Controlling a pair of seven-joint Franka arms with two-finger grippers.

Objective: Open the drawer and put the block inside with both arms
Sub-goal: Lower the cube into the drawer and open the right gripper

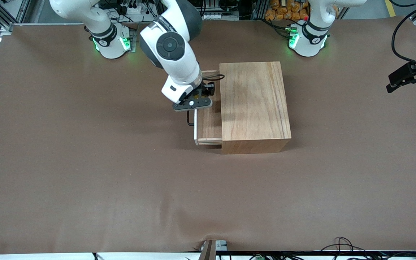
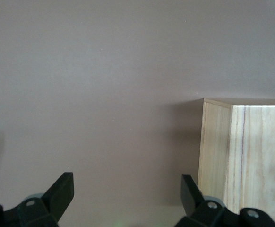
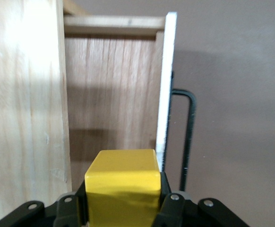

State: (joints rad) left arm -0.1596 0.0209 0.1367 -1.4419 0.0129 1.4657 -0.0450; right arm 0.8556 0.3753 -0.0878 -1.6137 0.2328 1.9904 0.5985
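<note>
Yellow block [image 3: 122,182] sits clamped in my right gripper [image 1: 193,103] jaws over the pulled-out drawer [image 1: 208,122], placed for a drop, while my left gripper [image 2: 125,201] waits with jaws wide, beside the wooden box [image 1: 253,104].

Right pincer [image 3: 123,208] clamped shut; left pincer [image 2: 128,194] spread wide, arm waiting.

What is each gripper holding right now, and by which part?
The right gripper clamps the yellow block by two facing sides, over the open drawer. The left gripper is open, holding nothing.
</note>
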